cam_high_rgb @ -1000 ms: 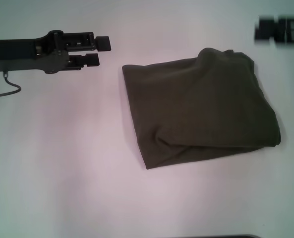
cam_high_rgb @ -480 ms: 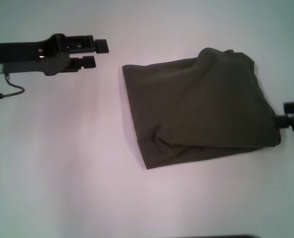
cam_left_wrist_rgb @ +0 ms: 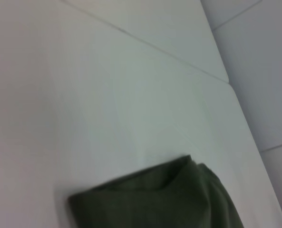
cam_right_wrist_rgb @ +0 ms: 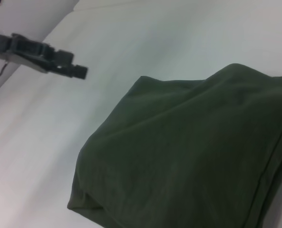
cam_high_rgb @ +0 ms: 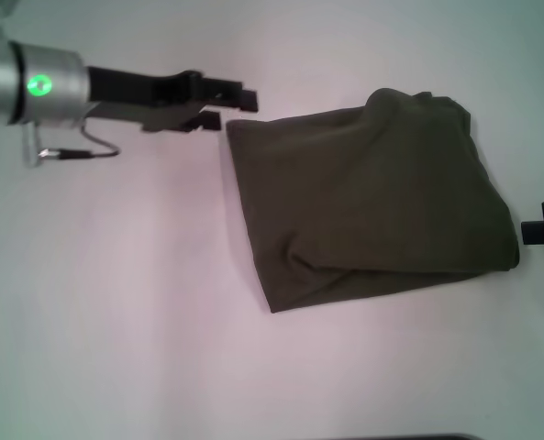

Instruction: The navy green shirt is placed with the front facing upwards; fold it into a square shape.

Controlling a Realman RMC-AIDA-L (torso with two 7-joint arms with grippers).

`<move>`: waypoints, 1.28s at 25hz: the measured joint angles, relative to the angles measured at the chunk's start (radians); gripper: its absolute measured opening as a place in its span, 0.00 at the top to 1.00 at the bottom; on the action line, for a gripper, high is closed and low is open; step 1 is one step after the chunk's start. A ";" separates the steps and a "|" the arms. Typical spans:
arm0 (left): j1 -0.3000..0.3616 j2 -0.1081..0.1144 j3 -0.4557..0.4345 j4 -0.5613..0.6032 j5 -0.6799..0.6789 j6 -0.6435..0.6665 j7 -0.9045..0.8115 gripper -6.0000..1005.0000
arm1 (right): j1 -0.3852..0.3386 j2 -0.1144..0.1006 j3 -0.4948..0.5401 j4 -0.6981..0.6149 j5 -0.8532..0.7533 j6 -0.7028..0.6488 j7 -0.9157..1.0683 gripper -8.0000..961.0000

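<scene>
Olive folded navy green shirt (cam_high_rgb: 368, 202) lies between left gripper (cam_high_rgb: 227, 106), jaws apart, and right gripper (cam_high_rgb: 539, 229), jaws unclear.

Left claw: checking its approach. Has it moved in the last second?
Yes. The left claw has moved toward the shirt, now by its far left corner.

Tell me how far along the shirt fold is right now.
Mostly done: the navy green shirt lies folded into a compact, roughly four-sided bundle on the white table, plain side up, no lettering showing. In hand: the left gripper, jaws open, sits at the bundle's far left corner; the right gripper is just off its right edge. Left: the outline is skewed and the far right corner bulges, so squaring up probably remains.
</scene>
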 joint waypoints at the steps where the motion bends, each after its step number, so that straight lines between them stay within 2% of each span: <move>1: -0.012 -0.005 0.004 0.009 0.002 -0.027 -0.004 0.32 | 0.002 0.000 0.000 0.006 0.000 0.002 0.000 0.13; 6: -0.061 -0.012 0.085 0.089 0.037 -0.169 -0.063 0.32 | 0.010 -0.003 0.003 0.034 0.000 0.004 -0.003 0.13; 11: -0.084 -0.033 0.115 0.127 0.065 -0.270 -0.078 0.32 | 0.017 -0.004 0.004 0.051 0.000 0.009 -0.010 0.13; 16: -0.107 -0.038 0.144 0.169 0.107 -0.344 -0.102 0.32 | 0.020 -0.004 0.004 0.052 -0.001 0.010 -0.011 0.13; 22: -0.125 -0.042 0.151 0.197 0.136 -0.383 -0.104 0.33 | 0.020 -0.001 0.005 0.056 0.001 0.010 -0.012 0.13; 32: -0.145 -0.049 0.160 0.216 0.143 -0.383 -0.106 0.33 | 0.026 -0.007 0.006 0.079 0.001 0.009 -0.012 0.13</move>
